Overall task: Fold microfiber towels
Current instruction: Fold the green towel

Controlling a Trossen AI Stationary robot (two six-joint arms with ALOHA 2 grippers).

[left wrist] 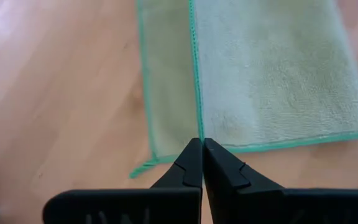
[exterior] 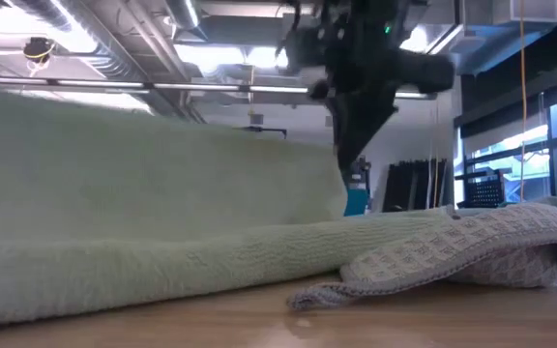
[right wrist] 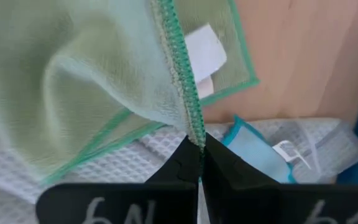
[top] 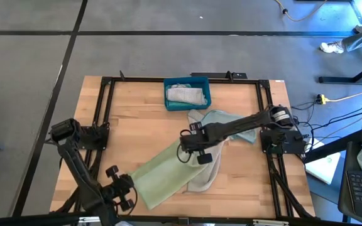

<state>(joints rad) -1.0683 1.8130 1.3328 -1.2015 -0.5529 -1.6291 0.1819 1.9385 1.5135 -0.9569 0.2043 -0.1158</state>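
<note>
Right pincer (right wrist: 199, 144) pinches the pale green towel's (top: 162, 172) edge, apparently lifted.

We are looking at a lab or workshop: exposed ceiling ducts (exterior: 85, 48) are running overhead, and cables (top: 338, 100) are trailing across grey floor (top: 30, 63) beside the framed wooden table (top: 137, 122).

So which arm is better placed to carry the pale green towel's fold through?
Probably the right: the right gripper is shut on the pale green microfiber towel, pinching its stitched edge, lifted. The left gripper pinches the opposite edge, also lifted.
</note>
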